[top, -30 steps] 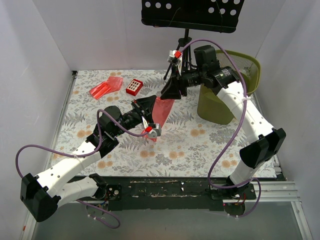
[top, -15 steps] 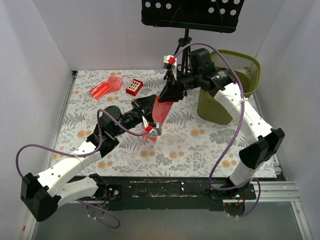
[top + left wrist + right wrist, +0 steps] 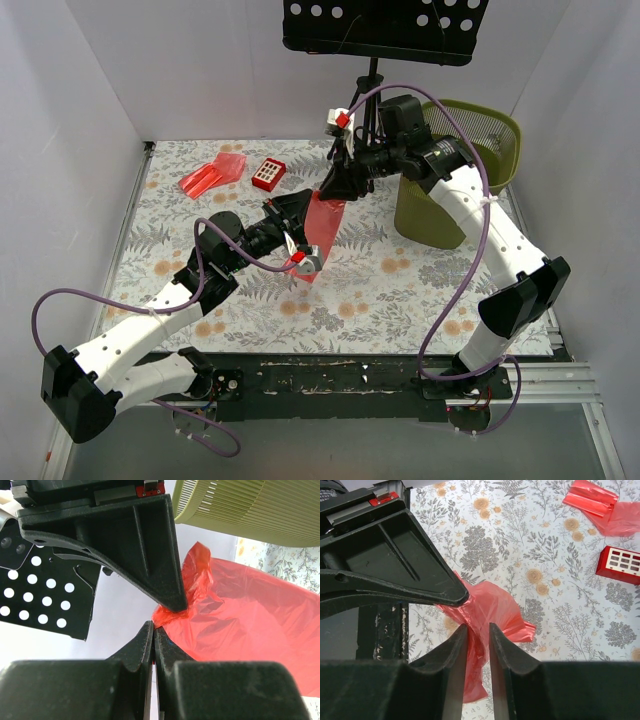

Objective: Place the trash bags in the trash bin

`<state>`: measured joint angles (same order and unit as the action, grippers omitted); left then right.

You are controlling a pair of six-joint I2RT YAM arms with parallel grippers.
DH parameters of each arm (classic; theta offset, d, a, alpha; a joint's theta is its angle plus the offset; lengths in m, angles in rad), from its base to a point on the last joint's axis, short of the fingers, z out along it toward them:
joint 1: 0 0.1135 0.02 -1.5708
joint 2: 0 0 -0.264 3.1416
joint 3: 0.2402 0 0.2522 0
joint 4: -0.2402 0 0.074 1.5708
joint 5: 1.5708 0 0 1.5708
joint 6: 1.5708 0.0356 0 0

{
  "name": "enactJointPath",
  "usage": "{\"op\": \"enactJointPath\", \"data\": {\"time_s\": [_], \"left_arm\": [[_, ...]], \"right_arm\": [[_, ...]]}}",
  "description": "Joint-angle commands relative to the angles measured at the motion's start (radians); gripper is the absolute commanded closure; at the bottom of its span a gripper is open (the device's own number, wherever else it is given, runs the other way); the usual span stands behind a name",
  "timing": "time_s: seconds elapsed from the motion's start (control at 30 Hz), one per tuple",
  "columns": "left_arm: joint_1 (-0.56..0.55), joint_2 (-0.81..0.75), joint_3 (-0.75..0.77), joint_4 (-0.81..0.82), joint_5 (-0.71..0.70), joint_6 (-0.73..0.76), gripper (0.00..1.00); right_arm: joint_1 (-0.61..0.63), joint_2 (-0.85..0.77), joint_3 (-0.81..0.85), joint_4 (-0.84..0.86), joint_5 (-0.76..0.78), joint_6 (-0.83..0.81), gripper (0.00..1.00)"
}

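Note:
A red trash bag (image 3: pixel 322 226) hangs above the table between both grippers. My left gripper (image 3: pixel 292 213) is shut on its edge; in the left wrist view the jaws (image 3: pixel 153 626) pinch the film (image 3: pixel 240 615). My right gripper (image 3: pixel 337 190) is at the bag's top. In the right wrist view its jaws (image 3: pixel 478 628) stand a narrow gap apart with bunched film (image 3: pixel 492 605) loose between them. A second trash bag (image 3: pixel 212 175) lies flat at the far left and shows in the right wrist view (image 3: pixel 600 505). The olive-green trash bin (image 3: pixel 470 165) stands at the far right.
A small red box with white buttons (image 3: pixel 268 174) lies next to the second bag. A black perforated music stand (image 3: pixel 385 28) rises at the back on a tripod (image 3: pixel 370 110), close behind my right gripper. White walls close in both sides.
My right gripper has shifted slightly left and rotated at the top of the bag. The left arm and the bag have hardly moved.

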<state>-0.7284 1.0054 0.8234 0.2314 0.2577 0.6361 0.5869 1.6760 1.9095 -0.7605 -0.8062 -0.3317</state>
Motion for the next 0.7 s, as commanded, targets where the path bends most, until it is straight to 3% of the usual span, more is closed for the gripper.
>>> {"op": "enactJointPath", "data": {"time_s": [0.0,0.67], "left_arm": [[0.004,-0.01,0.01,-0.009,-0.003,0.001,1.0],[0.003,0.01,0.056,-0.075,-0.014,-0.059,1.0]], "right_arm": [[0.002,-0.039,0.046,0.016,0.015,-0.035,0.67],[0.134,-0.111,0.036,-0.01,0.17,-0.29,0.72]]}}
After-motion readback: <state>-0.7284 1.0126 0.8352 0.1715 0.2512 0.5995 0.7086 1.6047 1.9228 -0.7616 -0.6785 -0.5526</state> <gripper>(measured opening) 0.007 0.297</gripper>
